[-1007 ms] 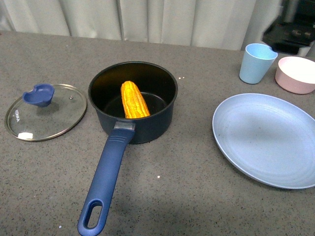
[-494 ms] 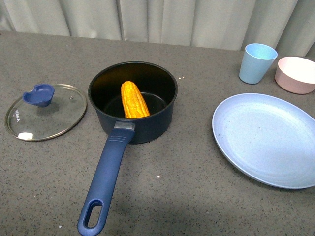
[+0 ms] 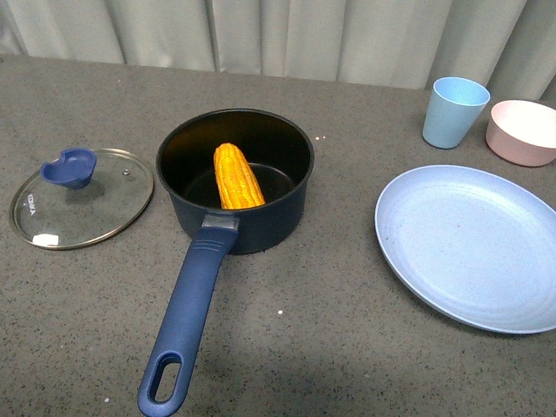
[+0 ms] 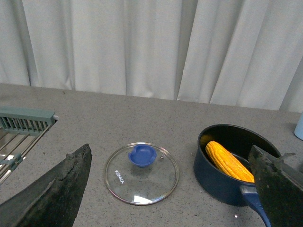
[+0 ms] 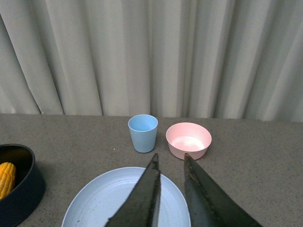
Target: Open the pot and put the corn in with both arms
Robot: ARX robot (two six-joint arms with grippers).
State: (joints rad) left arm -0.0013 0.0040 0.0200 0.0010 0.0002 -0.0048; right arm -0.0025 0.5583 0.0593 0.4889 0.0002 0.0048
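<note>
Nothing moved: corn (image 3: pixel 238 176) in pot (image 3: pixel 234 178); left gripper (image 4: pixel 170 189) spread, right gripper (image 5: pixel 171 163) nearly closed, empty.

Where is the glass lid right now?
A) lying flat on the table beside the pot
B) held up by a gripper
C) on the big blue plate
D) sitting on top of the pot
A: the glass lid lies flat on the table, apart from the open pot that holds the corn.
</note>
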